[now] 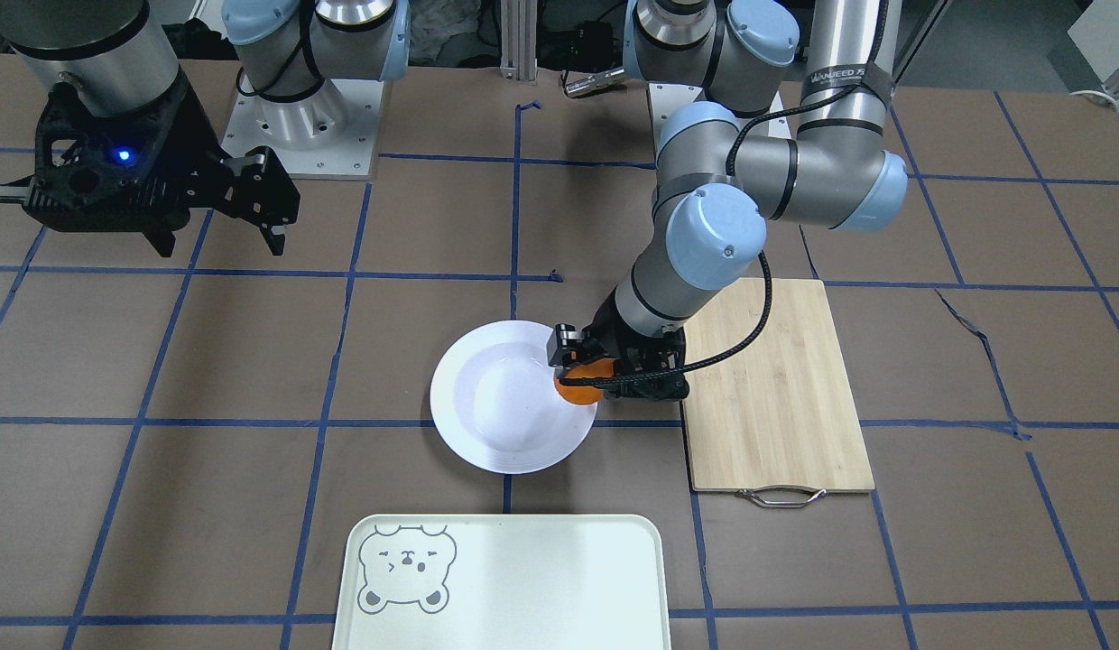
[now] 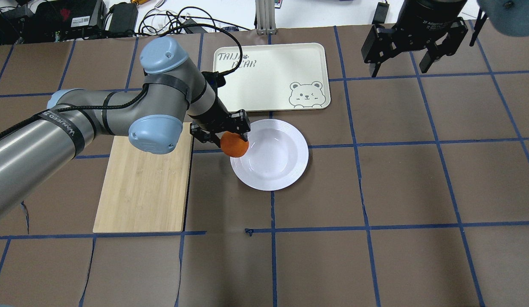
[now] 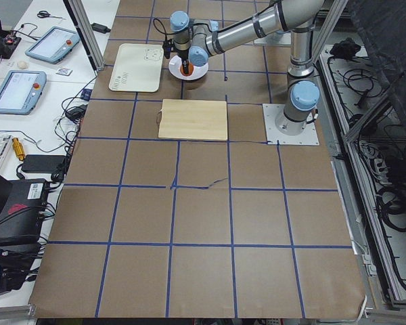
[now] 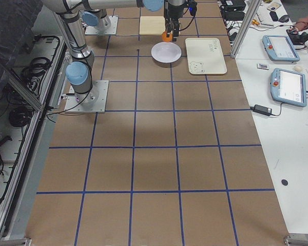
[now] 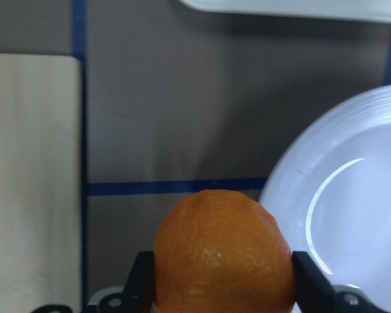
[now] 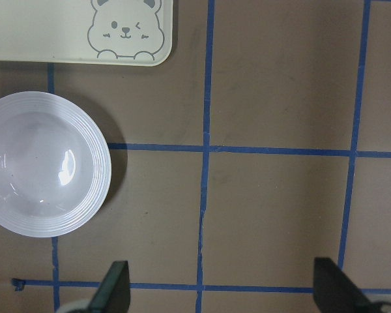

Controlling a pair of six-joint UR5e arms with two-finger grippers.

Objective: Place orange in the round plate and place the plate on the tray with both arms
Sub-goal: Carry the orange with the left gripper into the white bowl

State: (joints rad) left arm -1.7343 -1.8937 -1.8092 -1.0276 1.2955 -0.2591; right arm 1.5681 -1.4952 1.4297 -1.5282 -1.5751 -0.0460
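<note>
While the left gripper point(image 5: 225, 287) has its jaws pressed against the two sides of the orange point(image 2: 234, 145), the fruit fills the whole gap between them and bulges out ahead of the fingertips point(image 5: 141, 282). Seen from overhead, the orange sits over the edge of the round plate point(image 2: 281, 157), on the rim nearest this gripper's wrist; whether it touches the rim cannot be told. In the left wrist view the plate's white bowl lies to one side of the jaws, and the bamboo cutting board point(image 2: 145, 183) lies to the other side, with a strip of brown table point(image 2: 375, 192) and a blue tape line point(image 5: 176, 188) between them. Straight ahead of the jaws, beyond the tape line, is the near rim of the tray point(image 2: 268, 72). The plate rests on the table just short of the tray, apart from it, and holds nothing.

The right gripper point(image 6: 225, 293) hangs with its jaws spread wide and nothing between them, only table and tape below. From these jaws the plate lies off to one side and ahead, well apart, and the tray's bear-face corner point(image 6: 125, 29) lies further ahead on that same side.
</note>
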